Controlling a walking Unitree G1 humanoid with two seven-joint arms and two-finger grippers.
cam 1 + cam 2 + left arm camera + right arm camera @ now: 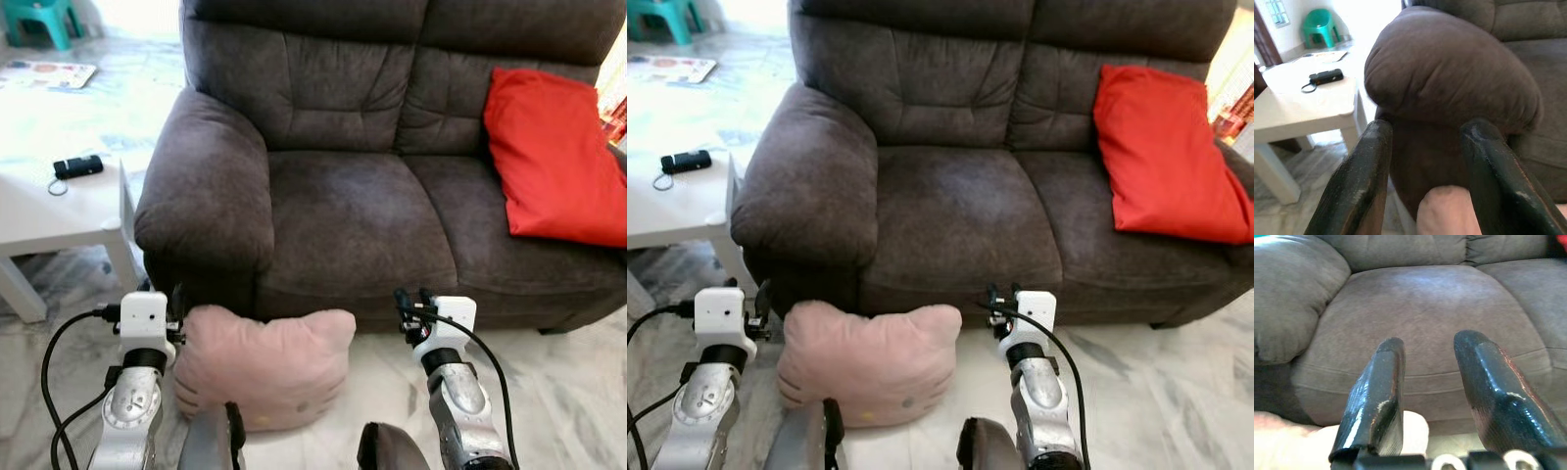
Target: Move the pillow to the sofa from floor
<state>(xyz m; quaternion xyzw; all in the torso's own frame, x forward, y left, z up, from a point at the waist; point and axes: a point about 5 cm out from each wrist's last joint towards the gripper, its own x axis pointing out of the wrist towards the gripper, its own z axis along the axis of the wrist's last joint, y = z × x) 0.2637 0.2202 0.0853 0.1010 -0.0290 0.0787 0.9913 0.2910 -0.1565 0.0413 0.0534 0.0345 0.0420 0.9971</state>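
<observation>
A pink pillow (265, 364) with a cat face lies on the marble floor against the front of the dark grey sofa (343, 215), below its left armrest. My left gripper (1428, 128) hovers open by the pillow's upper left corner, with a pink edge of the pillow (1444, 210) showing low between its fingers. My right gripper (1430, 342) is open too, just right of the pillow's upper right corner and pointing at the seat cushion. Nothing is held by either gripper. Both arms reach forward, one on each side of the pillow.
A red cushion (554, 157) leans on the sofa's right seat. A white side table (49, 211) with a small black device (78, 165) stands left of the armrest. Farther back are a green stool (44, 20) and a flat printed sheet (49, 73) on the floor.
</observation>
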